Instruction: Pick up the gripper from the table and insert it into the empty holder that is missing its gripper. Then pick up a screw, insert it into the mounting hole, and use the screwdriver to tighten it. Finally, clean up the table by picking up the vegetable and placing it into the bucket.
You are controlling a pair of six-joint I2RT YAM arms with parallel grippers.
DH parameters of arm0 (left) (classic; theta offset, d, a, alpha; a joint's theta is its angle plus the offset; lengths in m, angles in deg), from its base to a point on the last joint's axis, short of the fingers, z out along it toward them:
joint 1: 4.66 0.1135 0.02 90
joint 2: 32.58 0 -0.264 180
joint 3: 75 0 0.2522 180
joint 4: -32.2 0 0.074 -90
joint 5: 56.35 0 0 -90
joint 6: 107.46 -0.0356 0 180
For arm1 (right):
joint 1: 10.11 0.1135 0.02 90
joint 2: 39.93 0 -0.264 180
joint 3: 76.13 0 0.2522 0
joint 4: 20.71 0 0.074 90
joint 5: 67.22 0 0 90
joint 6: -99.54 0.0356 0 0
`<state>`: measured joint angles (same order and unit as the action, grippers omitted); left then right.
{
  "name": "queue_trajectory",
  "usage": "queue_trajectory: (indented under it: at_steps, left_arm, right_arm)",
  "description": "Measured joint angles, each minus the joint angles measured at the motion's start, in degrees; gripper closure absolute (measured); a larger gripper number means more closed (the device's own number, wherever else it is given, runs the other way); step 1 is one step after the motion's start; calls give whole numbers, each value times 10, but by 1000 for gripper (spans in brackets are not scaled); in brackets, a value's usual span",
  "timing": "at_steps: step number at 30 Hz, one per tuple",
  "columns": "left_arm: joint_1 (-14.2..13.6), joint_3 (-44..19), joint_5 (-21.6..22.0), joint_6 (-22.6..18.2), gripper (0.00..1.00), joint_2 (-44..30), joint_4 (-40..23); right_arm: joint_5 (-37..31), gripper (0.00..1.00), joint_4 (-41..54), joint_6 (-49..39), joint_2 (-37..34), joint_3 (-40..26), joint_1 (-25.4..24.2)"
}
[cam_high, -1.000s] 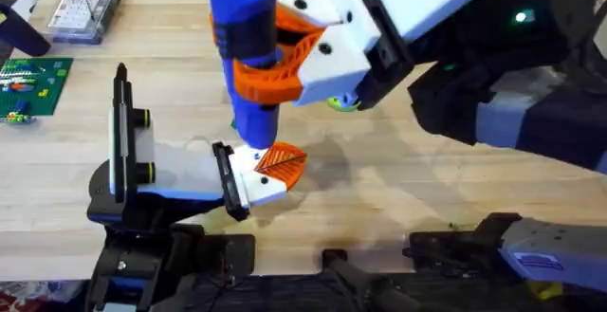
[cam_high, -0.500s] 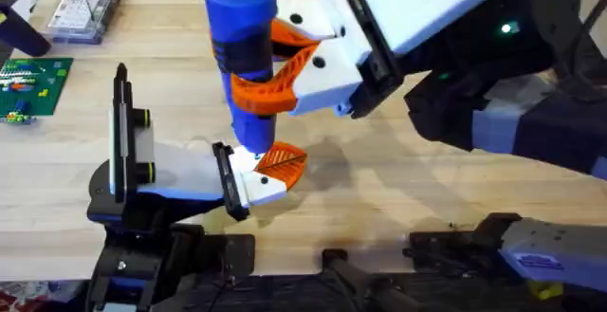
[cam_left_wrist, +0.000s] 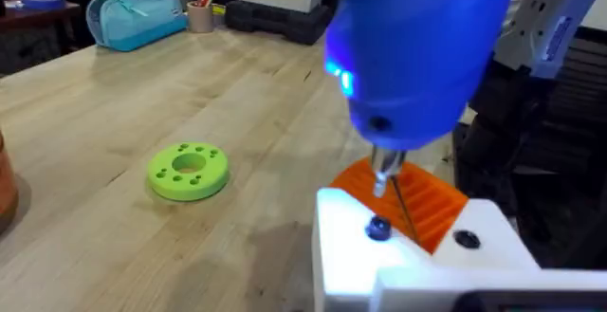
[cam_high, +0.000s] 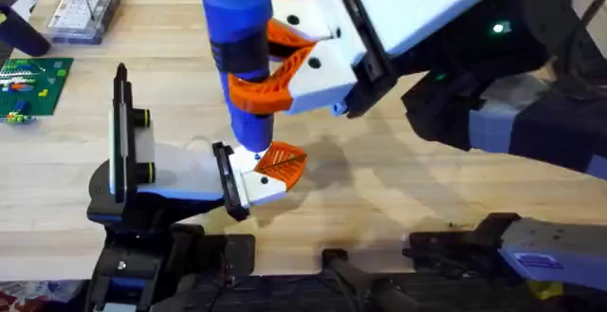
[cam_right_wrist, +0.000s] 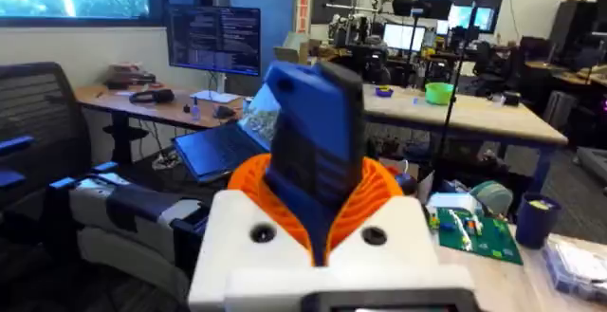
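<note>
Right gripper (cam_high: pixel 275 65) clamped on the screwdriver (cam_high: pixel 242 56), upright with tip just above the screw (cam_left_wrist: pixel 378 228) in the white mount (cam_left_wrist: pixel 417 255); risk of slipping off if tilted; left gripper closed.

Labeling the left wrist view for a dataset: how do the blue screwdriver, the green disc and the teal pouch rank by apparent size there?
1. screwdriver, largest, though it is nearest the camera.
2. teal pouch and green disc: look alike; the pouch is farther off, so unranked.
</note>
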<state>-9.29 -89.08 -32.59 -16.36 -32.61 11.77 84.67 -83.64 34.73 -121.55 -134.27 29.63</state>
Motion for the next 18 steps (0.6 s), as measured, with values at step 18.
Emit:
queue_trajectory:
  at_steps: [18]
  left_arm:
    - [0, 0, 0, 0, 989, 0, 0]
  right_arm:
    - [-3, 975, 2, -3, -7, 0, 7]
